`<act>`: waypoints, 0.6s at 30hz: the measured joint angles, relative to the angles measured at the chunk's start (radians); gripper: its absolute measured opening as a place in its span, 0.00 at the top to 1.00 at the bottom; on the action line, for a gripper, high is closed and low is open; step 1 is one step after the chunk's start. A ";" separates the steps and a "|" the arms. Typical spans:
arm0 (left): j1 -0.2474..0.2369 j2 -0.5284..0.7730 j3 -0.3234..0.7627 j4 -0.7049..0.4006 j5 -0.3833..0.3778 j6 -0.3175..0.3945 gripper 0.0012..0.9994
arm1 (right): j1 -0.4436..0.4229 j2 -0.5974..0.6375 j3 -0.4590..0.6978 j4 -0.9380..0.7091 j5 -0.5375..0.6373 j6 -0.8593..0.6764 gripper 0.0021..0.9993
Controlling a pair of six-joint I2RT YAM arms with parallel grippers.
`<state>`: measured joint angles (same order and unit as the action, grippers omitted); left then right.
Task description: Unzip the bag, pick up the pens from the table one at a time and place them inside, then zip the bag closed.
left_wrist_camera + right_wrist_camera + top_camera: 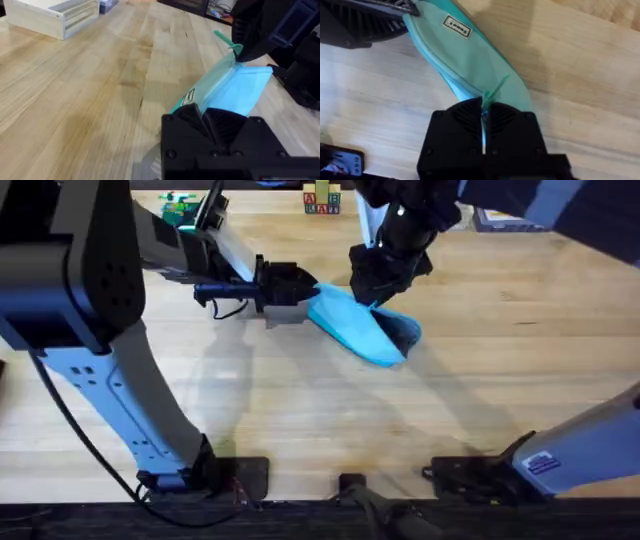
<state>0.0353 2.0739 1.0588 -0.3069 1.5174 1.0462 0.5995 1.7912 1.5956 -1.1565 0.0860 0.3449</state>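
Right up under the overhead camera are the two arms, big and dark, and both grippers have met at the light-blue pencil pouch (362, 327) out on the wooden table (300, 410).

Left gripper (300, 288) is clamped shut on one rounded end of the pouch, pinning it in place. Right gripper (483, 114) sits over the pouch partway along the zipper, fingers pressed together with the thin green zipper pull (495, 90) running into them. Looks like it's pinching the pull, though the exact contact is hidden between the pads, so take that with a grain of salt. Beyond the right gripper, the far end of the pouch shows a dark opening, so I'd guess the unzip is underway.

What could go wrong: that pull is skinny and could slip out from between the pads if the right arm drags at an angle to the zipper line. Also, if the left grip only has a bit of fabric, the whole pouch could slide along with the pull instead of opening.
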 joint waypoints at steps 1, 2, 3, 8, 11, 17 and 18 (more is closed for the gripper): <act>0.000 0.000 0.000 0.000 0.000 0.000 0.96 | -0.002 0.000 -0.003 0.000 0.000 0.006 0.97; 0.000 0.000 0.000 0.000 -0.001 0.000 0.96 | -0.005 0.000 -0.006 -0.002 0.000 0.012 0.97; 0.000 0.000 0.000 0.000 -0.002 0.000 0.96 | -0.009 0.000 -0.010 0.000 0.000 0.018 0.97; -0.001 0.000 -0.002 0.000 -0.004 0.000 0.96 | -0.048 0.000 -0.053 0.007 -0.011 0.044 0.97; -0.001 0.000 -0.002 0.000 -0.005 -0.005 0.96 | -0.051 0.000 -0.054 0.007 -0.012 0.045 0.97; -0.001 0.000 -0.002 0.000 -0.004 -0.014 0.96 | -0.051 0.000 -0.054 -0.017 -0.012 0.045 0.97; -0.001 0.000 -0.002 0.000 -0.004 -0.014 0.96 | -0.051 0.000 -0.054 -0.026 -0.012 0.046 0.97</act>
<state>0.0341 2.0742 1.0572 -0.3069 1.5135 1.0317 0.5484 1.7912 1.5414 -1.1829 0.0743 0.3910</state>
